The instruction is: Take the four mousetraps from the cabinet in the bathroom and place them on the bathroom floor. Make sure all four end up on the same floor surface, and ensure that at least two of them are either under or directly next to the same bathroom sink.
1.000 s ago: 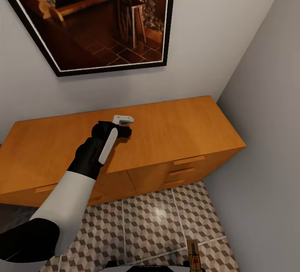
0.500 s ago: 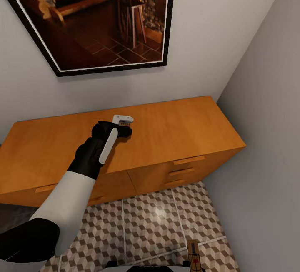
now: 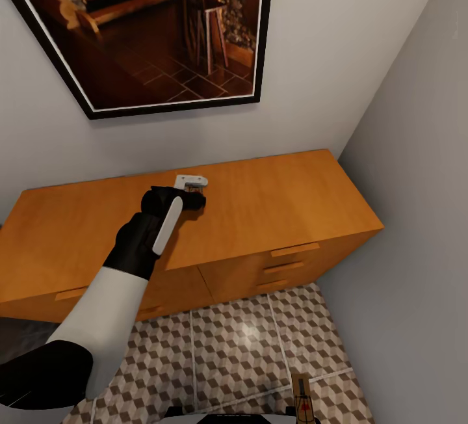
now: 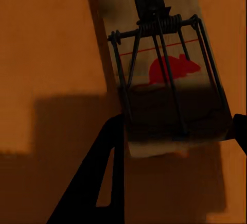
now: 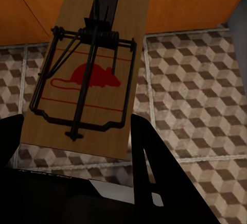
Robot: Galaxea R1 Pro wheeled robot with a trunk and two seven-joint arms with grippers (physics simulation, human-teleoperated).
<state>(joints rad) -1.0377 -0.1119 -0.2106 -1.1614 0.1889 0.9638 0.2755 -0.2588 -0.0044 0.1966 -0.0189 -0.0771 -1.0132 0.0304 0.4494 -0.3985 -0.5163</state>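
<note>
Setting: orange cabinet top, below a framed picture.
Left gripper: fingers pressed on a mousetrap, its long axis running away along the fingers.
Right gripper: second mousetrap pinched above the cube-patterned floor.

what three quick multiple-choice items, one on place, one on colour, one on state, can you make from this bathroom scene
1. The left gripper is over:
A the cabinet top
B the floor
C a sink

2. The mark on the mousetrap in the right wrist view is:
A blue
B red
C green

3. The cabinet's drawers are:
A all shut
B one pulled out
C removed

Answers: 1 A, the head view shows it above the orange top. 2 B, a red mouse shape mid-board. 3 A, the fronts sit flush.
</note>
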